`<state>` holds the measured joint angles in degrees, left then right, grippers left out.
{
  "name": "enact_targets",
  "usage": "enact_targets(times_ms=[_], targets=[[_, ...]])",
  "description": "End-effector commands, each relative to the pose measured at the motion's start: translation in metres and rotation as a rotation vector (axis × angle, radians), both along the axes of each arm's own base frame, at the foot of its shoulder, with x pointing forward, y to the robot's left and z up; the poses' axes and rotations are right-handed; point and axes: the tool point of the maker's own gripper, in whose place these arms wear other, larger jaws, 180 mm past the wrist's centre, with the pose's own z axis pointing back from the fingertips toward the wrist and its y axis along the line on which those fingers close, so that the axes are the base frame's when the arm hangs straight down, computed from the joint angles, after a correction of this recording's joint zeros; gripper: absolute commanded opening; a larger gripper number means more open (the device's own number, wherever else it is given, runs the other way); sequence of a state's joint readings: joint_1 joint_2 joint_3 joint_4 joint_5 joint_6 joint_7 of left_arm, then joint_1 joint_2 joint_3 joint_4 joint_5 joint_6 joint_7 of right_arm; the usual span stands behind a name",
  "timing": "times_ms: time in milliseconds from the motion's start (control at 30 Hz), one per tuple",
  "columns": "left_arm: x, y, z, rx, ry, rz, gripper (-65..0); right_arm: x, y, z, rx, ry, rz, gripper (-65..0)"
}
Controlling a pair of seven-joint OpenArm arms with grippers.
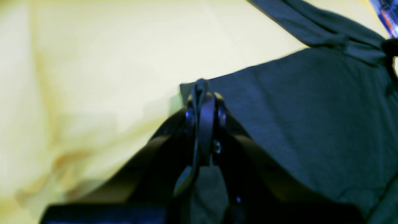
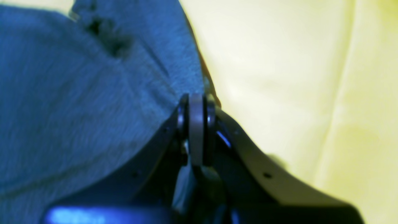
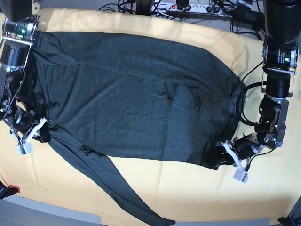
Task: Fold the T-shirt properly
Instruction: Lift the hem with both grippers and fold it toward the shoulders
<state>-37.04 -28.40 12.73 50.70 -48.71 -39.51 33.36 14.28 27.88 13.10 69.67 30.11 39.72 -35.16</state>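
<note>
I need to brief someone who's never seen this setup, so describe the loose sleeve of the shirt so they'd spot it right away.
Start at the yellow cloth covering the table, then the big dark T-shirt spread flat across it. The loose sleeve is the long narrow strip trailing from the shirt's near edge toward the table's front, the only part lying outside the broad body.

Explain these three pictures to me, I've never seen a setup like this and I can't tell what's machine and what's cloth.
This is a robot with two arms working at a table covered by a yellow cloth. The wide picture looks down from above; the two blurry close-ups come from cameras mounted on each wrist, looking along the pincers. A big dark shirt lies spread out, one long sleeve trailing toward the near edge. The left gripper, on the right in the wide picture, is shut on a corner of the shirt. The right gripper is shut at the shirt's edge on the other side. Behind the table sit cables and a power strip.
</note>
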Motion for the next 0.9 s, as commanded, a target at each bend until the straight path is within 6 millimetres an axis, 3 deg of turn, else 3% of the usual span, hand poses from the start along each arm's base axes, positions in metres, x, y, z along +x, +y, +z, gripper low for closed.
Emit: enact_targets(times_ms=[0, 167, 333, 467, 600, 867], targets=[[0.007, -0.004, 0.030, -0.022, -0.079, -0.019, -65.0, 0.008, -0.003, 0.030, -0.017, -0.090, 0.014, -65.0], [-0.026, -0.019, 0.032, 0.027, -0.123, -0.113, -65.0, -0.017, 0.004, 0.034, -0.091, -0.103, 0.071, -65.0], [-0.059, -0.018, 0.017, 0.070, -0.106, -0.163, -65.0, -0.032, 0.003, 0.034, -0.121, -0.096, 0.097, -65.0], [-0.073, -0.010, 0.005, 0.091, -0.080, -0.165, -65.0, -0.039, 0.002, 0.032, -0.127, -0.085, 0.108, -65.0], [-0.075, 0.005, 0.003, 0.121, -0.070, -0.152, -65.0, -0.051, 0.004, 0.029, -0.152, -0.071, 0.130, -65.0], [-0.064, 0.032, 0.025, 0.136, -0.130, -0.086, -65.0, -0.063, 0.011, 0.027, -0.208, -0.066, 0.163, -65.0]])
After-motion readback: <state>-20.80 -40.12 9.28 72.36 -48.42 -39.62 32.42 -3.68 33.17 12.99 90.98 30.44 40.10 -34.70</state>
